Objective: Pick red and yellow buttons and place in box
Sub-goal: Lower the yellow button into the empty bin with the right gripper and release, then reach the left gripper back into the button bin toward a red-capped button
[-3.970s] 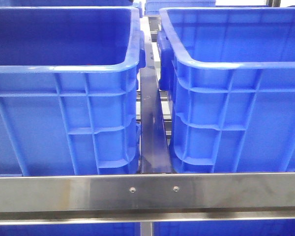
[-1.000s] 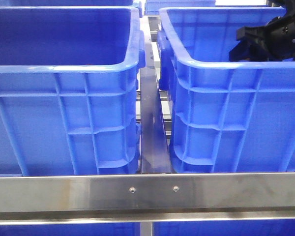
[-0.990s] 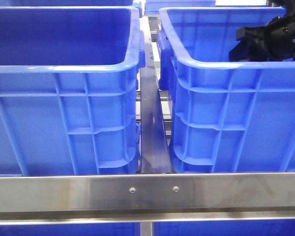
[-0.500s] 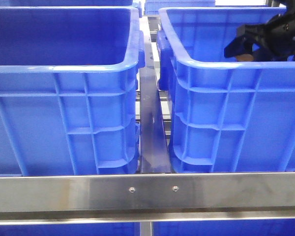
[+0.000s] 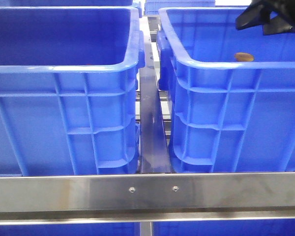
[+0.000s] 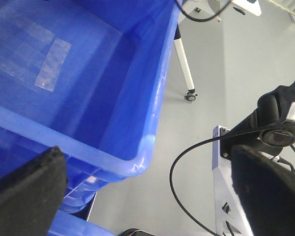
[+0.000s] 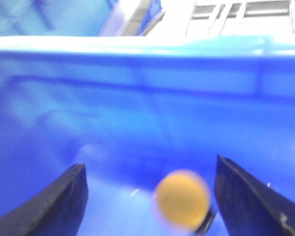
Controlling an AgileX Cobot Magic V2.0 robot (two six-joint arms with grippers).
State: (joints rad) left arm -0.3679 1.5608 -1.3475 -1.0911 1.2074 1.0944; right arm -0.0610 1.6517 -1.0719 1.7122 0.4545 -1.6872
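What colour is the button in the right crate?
Orange-yellow button, clearest in the right wrist view.

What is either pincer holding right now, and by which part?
Nothing. The right pincer is open, with the yellow button loose below its fingers, inside the right crate. The left pincer is open and empty.

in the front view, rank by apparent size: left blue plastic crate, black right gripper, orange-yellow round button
1. Left blue plastic crate, by far the largest.
2. Black right gripper, only partly in frame, so unsure.
3. Orange-yellow round button, the smallest.
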